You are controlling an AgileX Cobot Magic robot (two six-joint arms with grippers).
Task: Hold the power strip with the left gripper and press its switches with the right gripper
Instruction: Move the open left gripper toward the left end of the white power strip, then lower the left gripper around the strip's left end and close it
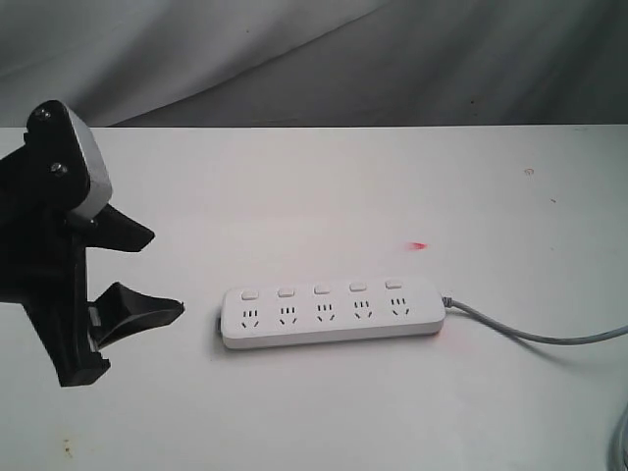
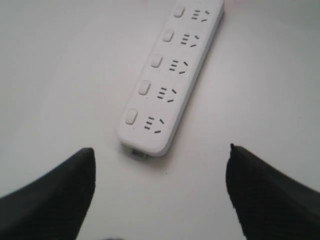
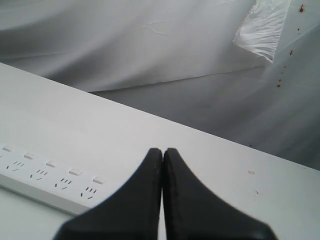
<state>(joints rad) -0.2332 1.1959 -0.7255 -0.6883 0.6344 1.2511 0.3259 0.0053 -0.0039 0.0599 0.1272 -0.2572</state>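
Observation:
The white power strip (image 1: 329, 314) lies flat on the white table, its grey cord (image 1: 530, 334) running off to the right. Its small white switches (image 1: 321, 289) form a row along the far side, one above each socket set. My left gripper (image 1: 162, 273) hovers open just left of the strip's left end, nothing between its black fingers (image 1: 137, 309). In the left wrist view the power strip (image 2: 167, 85) lies ahead of the gripper (image 2: 160, 150), apart from both fingertips. My right gripper (image 3: 163, 151) is shut and empty, with the power strip (image 3: 45, 180) beside it; it is out of the exterior view.
A small red light spot (image 1: 420, 246) shows on the table (image 1: 324, 186) behind the strip. Grey cloth (image 1: 324, 59) hangs behind the table's far edge. A grey cable (image 1: 618, 442) lies at the table's right front corner.

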